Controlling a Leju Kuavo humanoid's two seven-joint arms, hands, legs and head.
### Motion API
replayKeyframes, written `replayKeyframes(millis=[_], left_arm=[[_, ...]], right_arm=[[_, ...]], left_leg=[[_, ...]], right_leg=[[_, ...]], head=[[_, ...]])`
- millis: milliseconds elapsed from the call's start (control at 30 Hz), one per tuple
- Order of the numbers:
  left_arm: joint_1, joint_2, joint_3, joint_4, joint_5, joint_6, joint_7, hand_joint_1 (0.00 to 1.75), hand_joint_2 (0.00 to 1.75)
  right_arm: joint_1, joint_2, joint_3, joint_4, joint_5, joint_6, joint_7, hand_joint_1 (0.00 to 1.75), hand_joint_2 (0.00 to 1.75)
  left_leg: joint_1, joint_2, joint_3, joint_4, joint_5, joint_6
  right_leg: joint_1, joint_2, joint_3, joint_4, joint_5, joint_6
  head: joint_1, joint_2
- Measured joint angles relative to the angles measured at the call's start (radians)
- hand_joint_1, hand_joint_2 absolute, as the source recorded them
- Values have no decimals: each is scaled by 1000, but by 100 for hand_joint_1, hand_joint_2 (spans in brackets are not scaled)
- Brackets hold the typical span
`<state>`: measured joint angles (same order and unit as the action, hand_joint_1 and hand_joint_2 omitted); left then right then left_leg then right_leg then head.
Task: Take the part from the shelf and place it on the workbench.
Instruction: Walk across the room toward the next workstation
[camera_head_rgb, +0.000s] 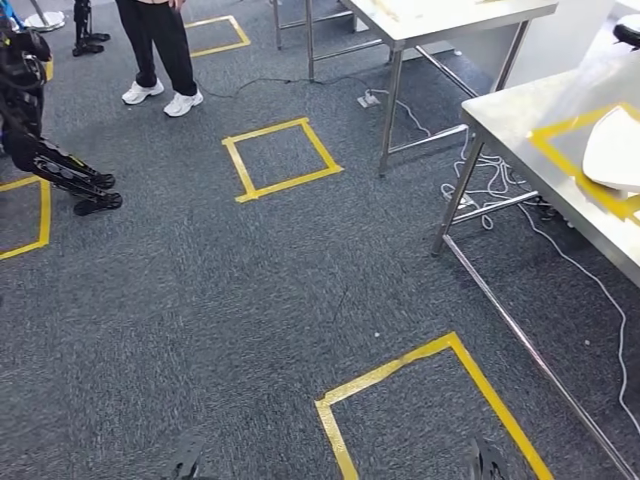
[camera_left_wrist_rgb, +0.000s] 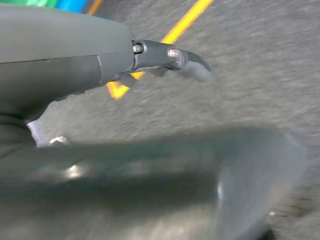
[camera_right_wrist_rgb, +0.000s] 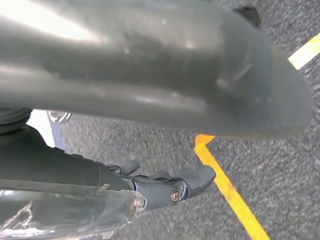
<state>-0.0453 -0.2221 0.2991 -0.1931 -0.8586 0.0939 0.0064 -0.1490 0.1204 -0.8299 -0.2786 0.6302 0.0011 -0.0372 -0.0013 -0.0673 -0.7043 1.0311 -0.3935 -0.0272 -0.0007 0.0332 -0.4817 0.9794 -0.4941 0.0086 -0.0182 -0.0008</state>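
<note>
Part (camera_head_rgb: 613, 150): a white, flattish shape lies on the steel workbench (camera_head_rgb: 521, 110), inside a yellow tape frame (camera_head_rgb: 562, 160) set a little back from the bench's near edge. The picture's edge cuts it off. Likely the tape marks the drop spot, so it reads as placed, though I can't tell if it is the task's own piece. Only a corner of the shelf in view.

Left hand (camera_left_wrist_rgb: 86, 60) hangs over grey carpet, dark fingers (camera_left_wrist_rgb: 170, 54) stretched out, nothing between them and the thumb: released. Right hand (camera_right_wrist_rgb: 113, 182) is the same, fingers (camera_right_wrist_rgb: 194, 179) loosely extended and apart, empty. Both probably hang low because the robot is walking, not reaching.

The head view gives the layout: bench, a second table (camera_head_rgb: 445, 15), cables (camera_head_rgb: 490, 185), floor tape squares (camera_head_rgb: 281, 158), a person's legs (camera_head_rgb: 162, 50). The wrist views give the finger state and tape lines close beneath each hand; both are blurred.
</note>
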Motion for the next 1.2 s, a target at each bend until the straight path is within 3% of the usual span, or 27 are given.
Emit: replayKeyframes(millis=[67,100,133,167,200,267,333,367,400,433,500,567,600,633,667,700,767,800,867,933,967,1033,1100,1133,1167,1200], left_arm=[[-3,0,0,0,0,0,1,0,0],[-4,0,0,0,0,0,1,0,0],[-4,0,0,0,0,0,1,0,0],[-4,0,0,0,0,0,1,0,0],[-4,0,0,0,0,0,1,0,0],[-4,0,0,0,0,0,1,0,0],[-7,-2,0,0,0,0,1,0,0],[-8,-1,0,0,0,0,1,0,0],[-7,-1,0,0,0,0,1,0,0],[-6,0,0,0,0,0,1,0,0],[-4,2,0,0,0,1,1,0,0],[-6,1,0,0,0,0,1,0,0],[-6,0,0,0,0,0,1,0,0],[-5,0,0,0,0,0,1,0,0],[-4,0,0,0,0,0,1,0,0],[-4,0,0,0,0,0,1,0,0],[-4,0,0,0,0,0,1,0,0],[-5,0,0,0,0,0,1,0,0],[-5,0,0,0,0,0,1,0,0],[-2,1,0,0,0,0,1,0,0],[0,1,0,1,0,0,1,0,0],[-1,0,0,1,0,0,1,0,0],[-4,-1,0,1,0,0,1,0,0],[-4,-1,0,1,0,0,1,0,0],[-4,-1,0,1,1,1,0,0,0],[-3,-1,0,1,5,5,-3,0,0]], right_arm=[[3,-1,0,-1,0,0,0,0,0],[5,-1,0,-1,0,0,0,0,0],[6,-1,0,-1,0,0,0,0,0],[7,-1,0,-1,0,0,0,0,0],[7,-1,0,-1,0,0,0,0,0],[6,-3,0,-2,0,0,0,0,0],[6,-5,0,-3,0,0,0,0,0],[5,-5,0,-3,0,0,0,0,0],[4,-5,0,-3,0,0,0,0,0],[3,-4,0,-3,0,0,0,0,0],[5,-3,0,-3,0,1,0,0,0],[11,-4,0,-2,0,1,1,0,0],[13,-4,0,-2,0,1,1,0,0],[13,-4,0,-2,0,1,1,0,0],[13,-5,0,-2,0,0,1,0,0],[12,-5,0,-2,0,0,1,0,0],[11,-5,0,-2,0,0,1,0,0],[10,-5,0,-2,0,0,1,0,0],[9,-5,0,-2,0,0,0,0,0],[8,-4,0,-2,0,0,0,0,0],[8,-3,0,-2,0,0,1,0,0],[8,-3,0,-2,0,0,0,0,0],[12,-4,0,-2,0,0,0,0,0],[13,-4,0,-2,0,0,0,0,0],[13,-5,0,-2,1,0,0,0,0],[12,-4,0,-2,4,1,-4,0,0]], left_leg=[[1,41,-29,127,-116,-9],[4,48,-38,192,-143,-14],[9,53,-37,241,-145,-20],[13,56,-22,259,-123,-25],[17,62,11,239,-92,-29],[21,102,125,115,-64,-37],[14,137,224,-23,-95,-29],[8,138,243,-58,-107,-21],[2,129,243,-73,-112,-8],[0,120,235,-72,-106,3],[-3,100,215,-73,-86,29],[-7,75,189,-72,-62,44],[-10,63,175,-72,-50,48],[-14,50,161,-71,-39,50],[-17,38,148,-71,-27,50],[-19,26,134,-70,-17,49],[-23,2,110,-66,2,45],[-24,-8,100,-63,11,41],[-26,-26,87,-58,27,34],[-26,-38,77,-56,37,27],[-27,-29,68,-45,24,21],[-25,11,35,29,-49,8],[-19,45,-7,161,-133,-5],[-15,51,-17,212,-150,-9],[-12,54,-13,234,-146,-11],[-10,56,8,220,-126,-11]], right_leg=[[1,-32,-29,0,28,-3],[1,-48,-45,1,40,-2],[0,-66,-63,2,53,1],[-1,-82,-80,3,64,4],[-3,-98,-96,4,74,9],[-6,-123,-117,10,90,22],[-9,-146,-129,19,103,38],[-12,-158,-133,23,110,44],[-17,-168,-135,24,118,52],[-22,-164,-138,27,117,59],[-28,-109,-157,74,61,65],[-22,-47,-194,196,-37,62],[-17,-37,-209,262,-70,57],[-12,-33,-215,306,-81,52],[-8,-32,-204,316,-70,45],[-5,-29,-175,288,-45,39],[-3,-2,-77,154,-7,30],[-4,15,-34,89,-6,28],[-6,32,2,21,-19,27],[-7,12,-10,19,-11,20],[-8,2,-17,20,-4,13],[-10,-22,-33,19,13,3],[-8,-46,-52,19,27,1],[-8,-58,-61,20,34,1],[-8,-69,-70,20,38,2],[-8,-80,-78,20,41,3]], head=[[-7,0],[-7,0],[-8,0],[-8,0],[-8,0],[-11,0],[-14,0],[-15,0],[-15,0],[-16,0],[-16,0],[-13,0],[-12,0],[-12,0],[-13,0],[-13,0],[-14,0],[-14,0],[-15,0],[-15,0],[-18,0],[-26,0],[-32,0],[-32,0],[-32,0],[-32,0]])
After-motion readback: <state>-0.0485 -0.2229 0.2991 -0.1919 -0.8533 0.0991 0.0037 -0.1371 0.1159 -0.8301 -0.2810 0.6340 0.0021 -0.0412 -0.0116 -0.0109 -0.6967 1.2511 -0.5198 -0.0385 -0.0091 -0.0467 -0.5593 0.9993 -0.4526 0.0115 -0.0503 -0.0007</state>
